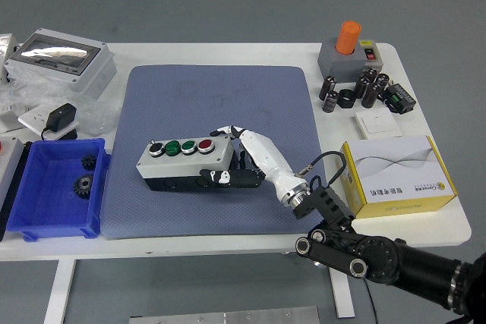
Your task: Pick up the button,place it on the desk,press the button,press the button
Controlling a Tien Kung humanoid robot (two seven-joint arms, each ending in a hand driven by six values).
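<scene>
Right hand (241, 158) clamped on right end of button box (184, 163), box on blue mat (220, 96).

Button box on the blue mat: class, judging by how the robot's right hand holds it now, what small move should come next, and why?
Probably let go. The button box looks level and set down on the blue mat, yet the right hand is wrapped around its right end. Opening the fingers would free that hand to press a button.
</scene>
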